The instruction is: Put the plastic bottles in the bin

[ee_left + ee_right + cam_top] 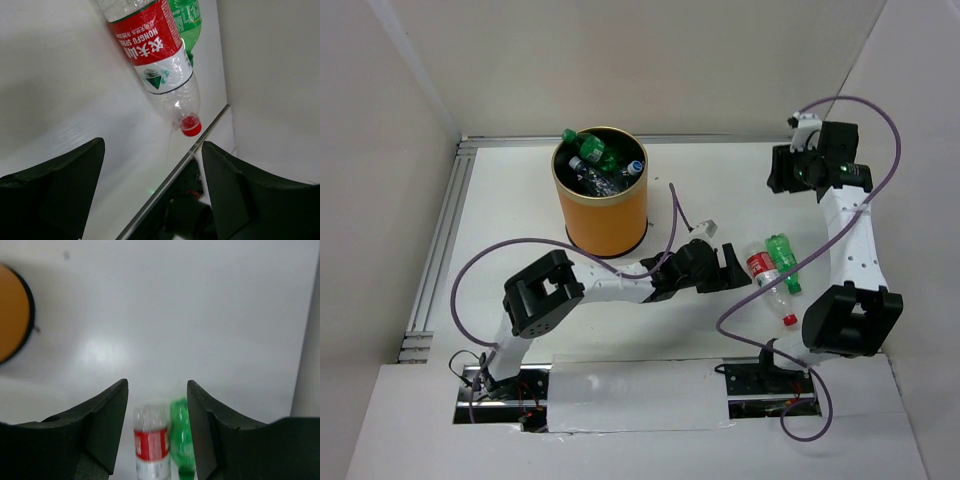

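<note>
The orange bin (605,205) stands at the back left and holds several bottles, among them a green one (590,148) and a blue-capped one (634,167). A red-labelled bottle (766,277) with a red cap and a green bottle (783,260) lie side by side on the table at the right. My left gripper (732,268) is open and empty just left of them. The left wrist view shows the red-labelled bottle (155,55) and the green one (186,20) beyond the gripper (152,175). My right gripper (782,172) is open, raised at the back right. Its view frames both bottles (150,445) (181,435) between the fingers.
The left arm's wrist camera and its cable show between the bin and the left gripper. An aluminium rail (435,250) runs along the left side. White walls close in the table. The table's front edge (170,180) runs near the red cap.
</note>
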{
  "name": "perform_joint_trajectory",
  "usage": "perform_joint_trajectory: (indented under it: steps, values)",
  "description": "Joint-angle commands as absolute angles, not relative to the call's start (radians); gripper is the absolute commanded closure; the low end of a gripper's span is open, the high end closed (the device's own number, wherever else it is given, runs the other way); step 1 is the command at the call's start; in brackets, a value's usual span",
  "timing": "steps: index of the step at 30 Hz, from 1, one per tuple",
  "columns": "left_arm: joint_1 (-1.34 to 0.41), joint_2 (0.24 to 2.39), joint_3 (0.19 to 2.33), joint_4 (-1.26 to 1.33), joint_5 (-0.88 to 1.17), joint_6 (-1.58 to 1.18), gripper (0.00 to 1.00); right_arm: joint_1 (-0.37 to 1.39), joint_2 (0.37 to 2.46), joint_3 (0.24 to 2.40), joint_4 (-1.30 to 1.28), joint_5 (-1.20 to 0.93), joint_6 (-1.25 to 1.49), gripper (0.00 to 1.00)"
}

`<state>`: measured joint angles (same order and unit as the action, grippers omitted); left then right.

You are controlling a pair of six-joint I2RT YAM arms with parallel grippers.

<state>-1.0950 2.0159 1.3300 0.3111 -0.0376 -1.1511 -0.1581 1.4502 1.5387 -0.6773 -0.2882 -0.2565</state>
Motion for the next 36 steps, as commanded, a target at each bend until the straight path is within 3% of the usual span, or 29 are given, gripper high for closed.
perform_joint_trajectory:
  steps: [1, 6, 9, 13, 17, 19, 36]
  values:
    - [-1.095, 2.063, 1.433, 0.304, -0.06, -1.308, 0.09, -0.215, 1.408, 1.485, -0.862, -0.354, -0.32, 0.42]
    - [-1.095, 2.154, 1.529, 0.27, -0.071, -1.385, 0.09, -0.247, 1.367, 1.349, -0.891, -0.228, -0.391, 0.63]
    - [-1.095, 2.209, 1.606, 0.226, -0.08, -1.413, 0.09, -0.265, 1.345, 1.252, -0.865, -0.152, -0.413, 0.64]
    - [-1.095, 2.279, 1.744, 0.146, -0.104, -1.425, 0.09, -0.305, 1.365, 1.174, -0.881, -0.161, -0.46, 0.51]
    - [-1.095, 2.335, 1.813, 0.114, -0.138, -1.425, 0.09, -0.337, 1.397, 1.141, -0.859, -0.201, -0.482, 0.27]
    - [-1.095, 2.364, 1.839, 0.1, -0.138, -1.414, 0.09, -0.371, 1.424, 1.132, -0.859, -0.244, -0.505, 0.23]
    - [-1.104, 2.49, 2.031, -0.025, -0.189, -1.321, 0.11, -0.382, 1.64, 1.037, -0.753, -0.305, -0.555, 0.21]
